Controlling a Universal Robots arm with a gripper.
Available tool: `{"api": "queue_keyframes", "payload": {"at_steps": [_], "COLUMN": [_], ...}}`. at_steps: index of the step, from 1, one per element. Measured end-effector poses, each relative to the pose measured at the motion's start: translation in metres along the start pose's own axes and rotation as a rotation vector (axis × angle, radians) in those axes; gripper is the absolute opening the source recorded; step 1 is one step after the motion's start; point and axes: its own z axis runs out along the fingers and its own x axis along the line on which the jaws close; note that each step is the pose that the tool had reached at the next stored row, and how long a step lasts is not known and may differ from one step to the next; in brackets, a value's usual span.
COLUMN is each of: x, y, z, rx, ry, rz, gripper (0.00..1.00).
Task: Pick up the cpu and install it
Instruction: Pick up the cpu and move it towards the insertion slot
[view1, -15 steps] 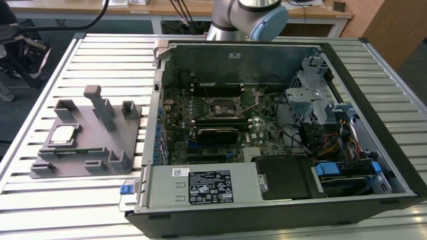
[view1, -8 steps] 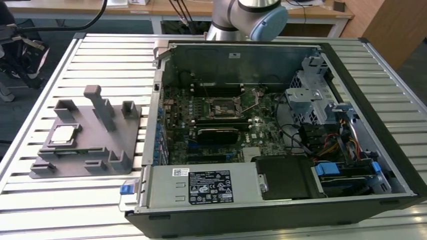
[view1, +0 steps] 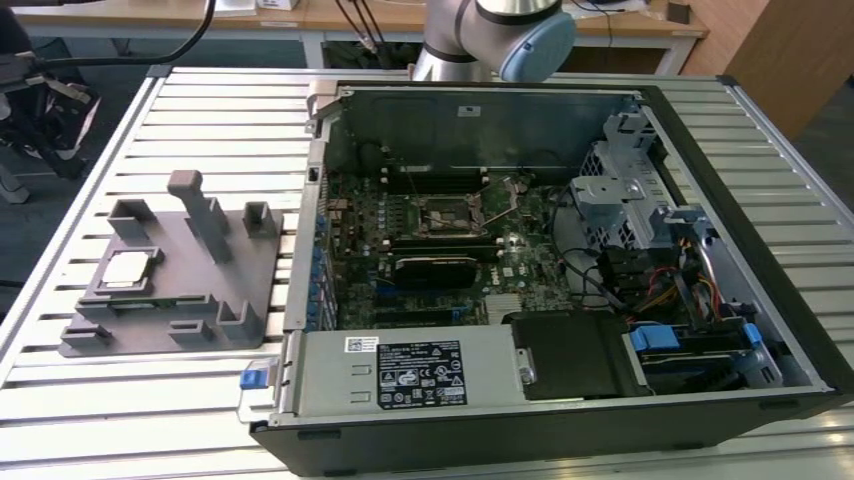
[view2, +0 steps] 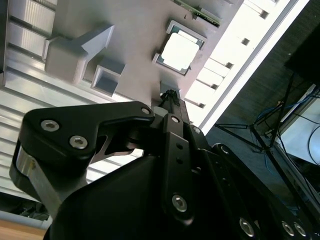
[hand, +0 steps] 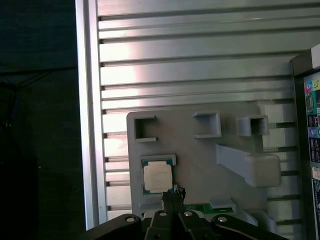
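The jaws are clenched tip to tip with nothing held between them. In the first wrist view the gripper hangs over the grey holder tray, and the cpu lies flat in its square pocket just beyond the closed tips. It sits a little to one side of their line, on the side of the table's edge rail. One corner of the pocket seems to fall nearly under the tips, though how high they stand above it I cannot tell. The chip is square, so no long axis governs the grasp. Its edges run parallel to the tray's edges and, as I judge it, square to the line along which the linkages spread. In the second wrist view the gripper points at the tray, with the cpu near but apart, ahead of the tips and slightly off their axis. In the exterior view the cpu rests in the tray at the exterior view's left. The motherboard socket sits inside the open computer case, well apart from it towards the exterior view's right.
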Motion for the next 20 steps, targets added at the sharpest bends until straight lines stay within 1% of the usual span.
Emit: {"api": "queue_keyframes", "payload": {"at_steps": [3,6,7,9,10,12,13,14,15,16,20], "x": [0.0,-0.0002,-0.0002,-0.0003,-0.0003,-0.0003,-0.0003,-0.0001,0.0002,0.0008,0.0033], "y": [-0.0002,-0.001,-0.0015,-0.0022,-0.0024,-0.0032,-0.0038,-0.0045,-0.0055,-0.0064,-0.0081], "z": [0.0013,0.004,0.0053,0.0079,0.0092,0.0119,0.0134,0.0152,0.017,0.0187,0.026], "rx": [0.0,0.0,0.0003,0.0008,0.0012,0.0017,0.0019,0.002,0.0021,0.0022,0.0006], "ry": [0.0,0.0001,0.0016,0.0075,0.0108,0.0165,0.0187,0.02,0.0207,0.0212,0.0212], "rz": [0.0,-0.002,-0.007,-0.023,-0.032,-0.048,-0.053,-0.056,-0.058,-0.06,-0.064], "gripper": [0.12,0.3,0.3,0.41,0.41,0.53,0.53,0.58,0.58,0.65,0.65]}}
